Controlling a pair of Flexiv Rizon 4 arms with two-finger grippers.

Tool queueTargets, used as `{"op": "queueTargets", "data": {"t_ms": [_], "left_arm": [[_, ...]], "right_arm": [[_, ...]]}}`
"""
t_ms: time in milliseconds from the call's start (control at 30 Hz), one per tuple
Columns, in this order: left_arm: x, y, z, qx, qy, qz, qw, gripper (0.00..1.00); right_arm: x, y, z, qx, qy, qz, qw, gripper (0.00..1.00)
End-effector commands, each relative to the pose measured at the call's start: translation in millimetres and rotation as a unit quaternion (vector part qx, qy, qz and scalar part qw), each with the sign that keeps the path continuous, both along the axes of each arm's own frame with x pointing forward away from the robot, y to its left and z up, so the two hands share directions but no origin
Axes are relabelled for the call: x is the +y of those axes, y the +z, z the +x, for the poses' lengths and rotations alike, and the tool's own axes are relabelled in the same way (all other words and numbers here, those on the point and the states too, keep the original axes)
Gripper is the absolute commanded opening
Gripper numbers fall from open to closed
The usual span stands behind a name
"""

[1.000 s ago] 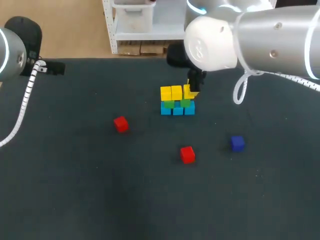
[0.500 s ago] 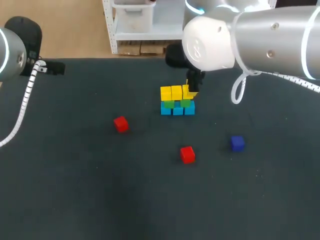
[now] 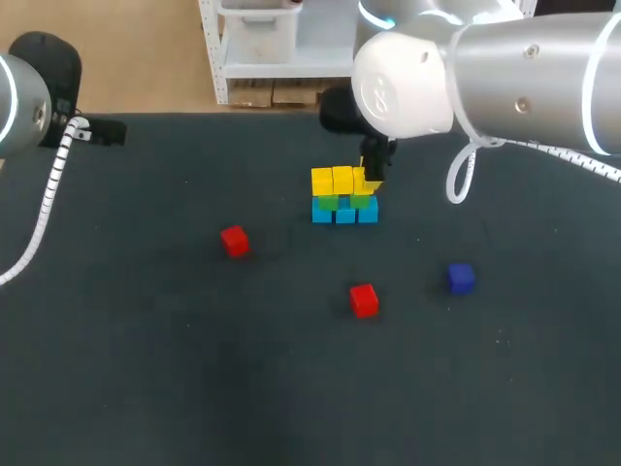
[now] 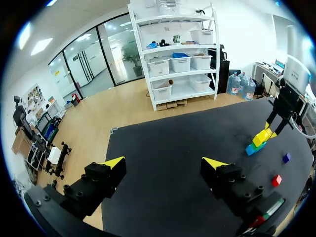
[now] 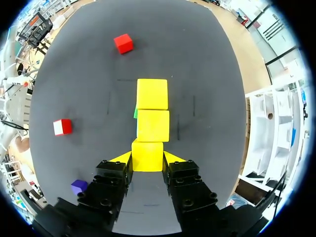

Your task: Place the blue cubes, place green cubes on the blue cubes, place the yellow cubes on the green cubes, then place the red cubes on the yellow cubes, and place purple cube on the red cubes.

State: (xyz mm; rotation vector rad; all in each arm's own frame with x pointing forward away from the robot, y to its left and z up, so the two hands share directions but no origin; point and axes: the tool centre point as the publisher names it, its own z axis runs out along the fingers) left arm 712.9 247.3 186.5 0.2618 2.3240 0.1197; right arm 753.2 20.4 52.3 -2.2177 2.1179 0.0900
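Over the dark table (image 3: 146,369), right arm (image 3: 524,68) down at the stack (image 3: 344,199) of blue, green and yellow rows. At its tip, right gripper (image 5: 147,158) clamped on the last yellow cube (image 5: 147,149), seating it at the row's end. Well apart, left gripper (image 4: 164,163) spread wide, holding nothing. Next, probably: let go, lift clear, fetch a red cube (image 3: 364,300).

Non-task item: tabletop (image 3: 146,340), dark charcoal, matte, flat, w/ straight far edge in head view. A few tiny pale specks (image 3: 500,339) on it toward the right. Right wrist view shows faint thin lines (image 5: 109,103) marked in the surface. Left wrist view shows one corner of the dark top.
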Motion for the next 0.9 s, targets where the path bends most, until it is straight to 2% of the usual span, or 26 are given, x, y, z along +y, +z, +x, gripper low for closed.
{"op": "queueTargets", "data": {"t_ms": [33,67,100,133,267,300,367,400,500,667,900], "left_arm": [[1.0,0.1,-0.5,0.000,-0.002,-0.001,1.000,1.00],[1.0,0.1,-0.5,0.000,-0.002,-0.001,1.000,1.00],[1.0,0.1,-0.5,0.000,-0.002,-0.001,1.000,1.00],[1.0,0.1,-0.5,0.000,-0.002,-0.001,1.000,1.00],[1.0,0.1,-0.5,0.000,-0.002,-0.001,1.000,1.00],[1.0,0.1,-0.5,0.000,-0.002,-0.001,1.000,1.00],[1.0,0.1,-0.5,0.000,-0.002,-0.001,1.000,1.00],[1.0,0.1,-0.5,0.000,-0.002,-0.001,1.000,1.00],[1.0,0.1,-0.5,0.000,-0.002,-0.001,1.000,1.00],[1.0,0.1,-0.5,0.000,-0.002,-0.001,1.000,1.00],[1.0,0.1,-0.5,0.000,-0.002,-0.001,1.000,1.00]], "right_arm": [[0.5,-0.7,1.9,0.002,0.000,0.001,1.000,0.09],[0.5,-0.8,2.0,0.002,0.000,0.001,1.000,0.14],[0.5,-0.8,2.0,0.002,0.000,0.001,1.000,0.23],[0.4,-1.3,2.3,0.002,-0.001,0.001,1.000,0.38],[-0.1,-2.4,2.7,0.003,-0.003,0.001,1.000,0.50],[-0.4,-2.8,2.7,0.004,-0.004,0.001,1.000,0.59],[-0.6,-3.2,2.6,0.004,-0.005,0.000,1.000,0.95],[-0.6,-3.3,2.6,0.004,-0.005,-0.001,1.000,1.00],[-1.6,-3.2,2.6,0.003,-0.007,0.000,1.000,1.00],[-12.1,11.2,-1.1,-0.007,-0.024,0.015,1.000,1.00],[-34.5,41.4,-33.7,-0.025,-0.043,0.058,0.997,1.00]]}}
